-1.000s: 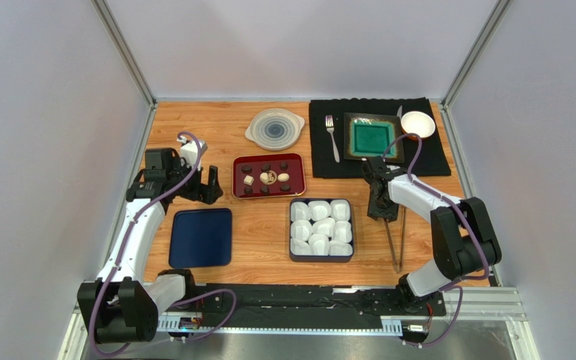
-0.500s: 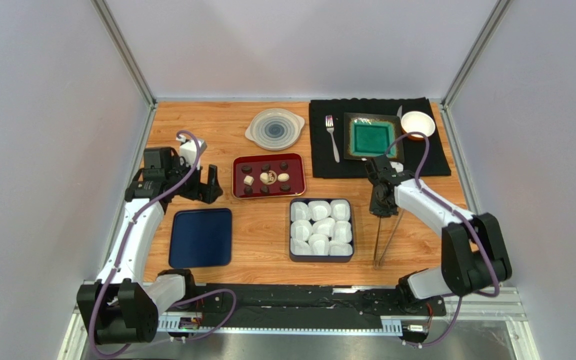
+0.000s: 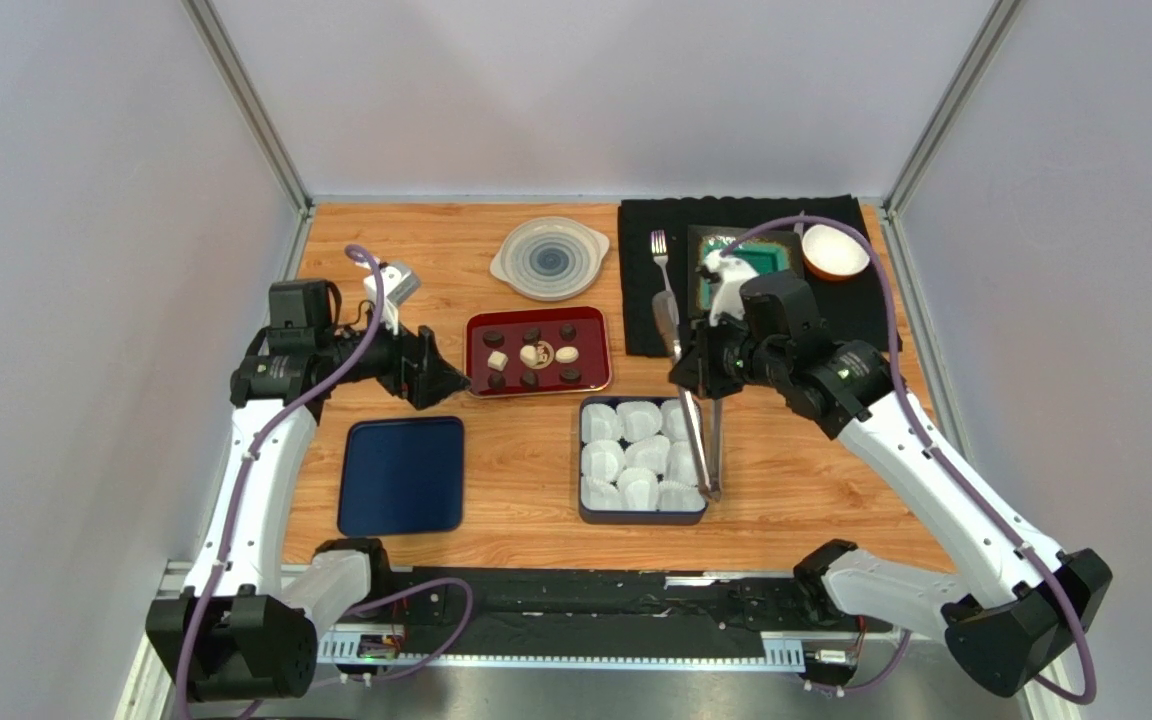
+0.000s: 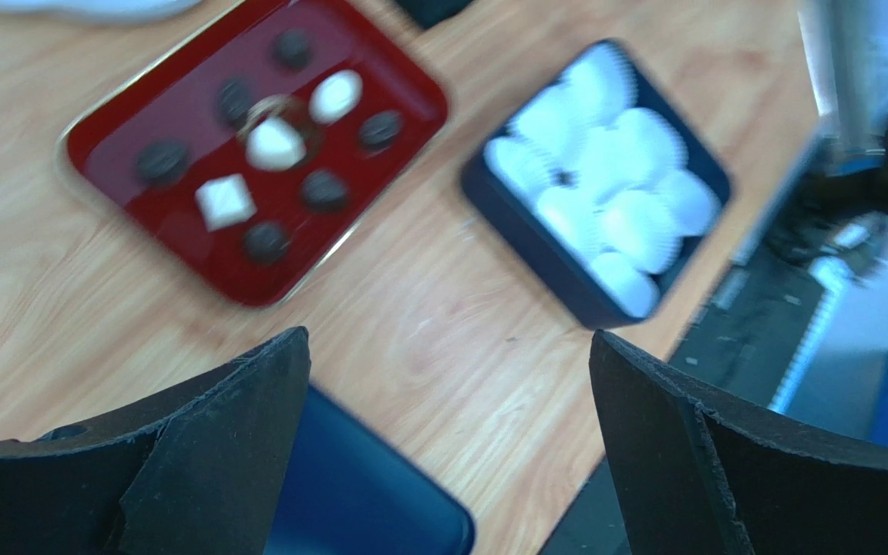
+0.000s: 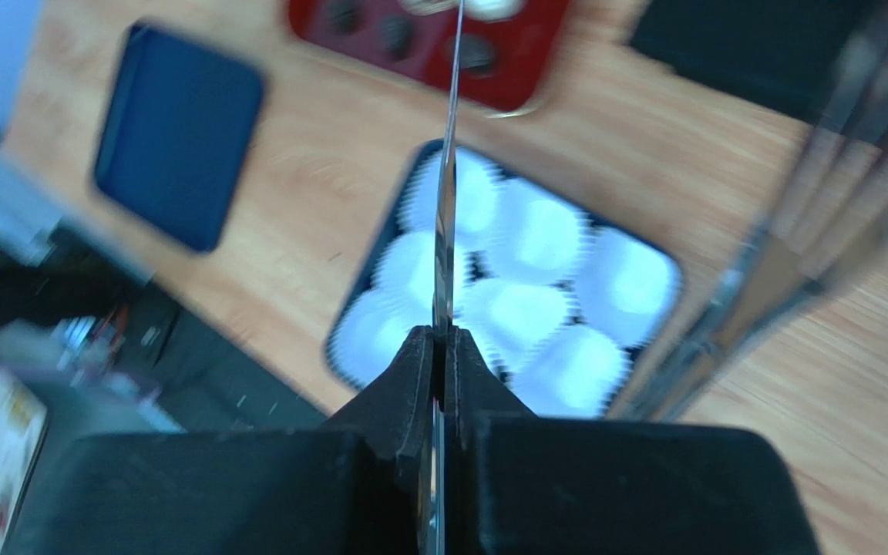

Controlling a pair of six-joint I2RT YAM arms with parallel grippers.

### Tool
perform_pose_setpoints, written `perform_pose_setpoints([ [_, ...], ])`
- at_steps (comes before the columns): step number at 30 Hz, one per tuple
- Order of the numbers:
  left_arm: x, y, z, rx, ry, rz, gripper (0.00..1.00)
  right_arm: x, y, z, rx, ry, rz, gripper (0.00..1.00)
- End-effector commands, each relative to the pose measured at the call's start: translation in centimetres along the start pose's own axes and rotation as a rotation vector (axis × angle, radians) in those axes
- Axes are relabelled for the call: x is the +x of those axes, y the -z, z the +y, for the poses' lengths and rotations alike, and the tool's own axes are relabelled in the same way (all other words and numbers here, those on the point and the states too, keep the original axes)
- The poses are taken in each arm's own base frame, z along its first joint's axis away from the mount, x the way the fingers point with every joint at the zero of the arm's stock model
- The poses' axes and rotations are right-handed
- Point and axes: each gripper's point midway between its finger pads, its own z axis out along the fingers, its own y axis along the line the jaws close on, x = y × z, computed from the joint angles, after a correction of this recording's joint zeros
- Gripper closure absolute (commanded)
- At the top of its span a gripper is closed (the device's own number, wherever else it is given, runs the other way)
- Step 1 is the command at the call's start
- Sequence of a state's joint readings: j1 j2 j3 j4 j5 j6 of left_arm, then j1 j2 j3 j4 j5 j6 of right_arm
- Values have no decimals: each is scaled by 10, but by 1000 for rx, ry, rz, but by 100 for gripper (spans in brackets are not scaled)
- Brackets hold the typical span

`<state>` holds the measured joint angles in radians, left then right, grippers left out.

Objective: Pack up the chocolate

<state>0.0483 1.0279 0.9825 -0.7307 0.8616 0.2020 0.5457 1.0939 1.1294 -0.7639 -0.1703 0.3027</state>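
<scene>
Your left gripper [image 4: 446,347] holds its fingers [image 4: 217,451] wide apart. Beyond one finger lies the red tray [image 4: 101,141] with the chocolate [image 4: 324,190]; beyond the gap, a dark box [image 4: 530,249] of white paper cups [image 4: 634,220]. A blue tray [image 4: 356,509] lies just beside the first finger.

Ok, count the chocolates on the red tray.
9 chocolates, all on the red tray: three dark along each long side, three pale ones in the middle row. None looks hidden.

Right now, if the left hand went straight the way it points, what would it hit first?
Probably bare wooden table, between the red tray of chocolates and the dark box of paper cups. The open left hand tilts downward there, but depth is hard to judge.
</scene>
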Motion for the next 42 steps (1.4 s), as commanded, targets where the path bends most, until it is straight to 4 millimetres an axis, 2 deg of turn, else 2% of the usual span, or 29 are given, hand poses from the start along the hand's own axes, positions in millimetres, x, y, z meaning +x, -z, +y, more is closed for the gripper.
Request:
perform_pose_setpoints([
  [1, -30, 24, -74, 347, -160, -144, 1, 9, 10, 78, -357, 168, 72, 100],
  [3, -30, 40, -110, 523, -215, -208, 1, 15, 11, 96, -434, 192, 91, 100],
  [5, -35, 51, -127, 594, -294, -270, 1, 26, 8, 120, -509, 233, 124, 100],
  [6, -29, 56, -137, 668, -232, -265, 1, 26, 10, 130, -541, 251, 133, 100],
  [7, -30, 61, -143, 704, -241, -272, 1, 36, 8, 144, -576, 277, 169, 100],
  [9, -30, 72, -155, 808, -247, -279, 1, 38, 12, 162, -638, 299, 183, 100],
  [10, -29, 74, -157, 836, -236, -279, 1, 42, 14, 173, -676, 318, 194, 100],
  [12, -28, 75, -158, 857, -223, -274, 1, 45, 10, 184, -716, 327, 227, 100],
  [16, -22, 74, -159, 861, -216, -270, 2, 39, 15, 206, -795, 358, 234, 100],
  [21, -19, 76, -166, 878, -218, -258, 6, 41, 9, 214, -834, 384, 274, 100],
  [32, -16, 73, -164, 885, -196, -249, 19, 52, 2, 226, -915, 392, 357, 100],
  [37, -12, 70, -163, 898, -181, -237, 30, 47, 3, 229, -929, 401, 343, 100],
  [38, -10, 70, -163, 904, -158, -222, 32, 47, 3, 231, -935, 402, 345, 100],
  [41, -8, 67, -160, 907, -140, -202, 50, 44, 3, 234, -946, 402, 341, 100],
  [42, -6, 67, -164, 929, -149, -190, 63, 44, 2, 235, -951, 402, 342, 100],
])
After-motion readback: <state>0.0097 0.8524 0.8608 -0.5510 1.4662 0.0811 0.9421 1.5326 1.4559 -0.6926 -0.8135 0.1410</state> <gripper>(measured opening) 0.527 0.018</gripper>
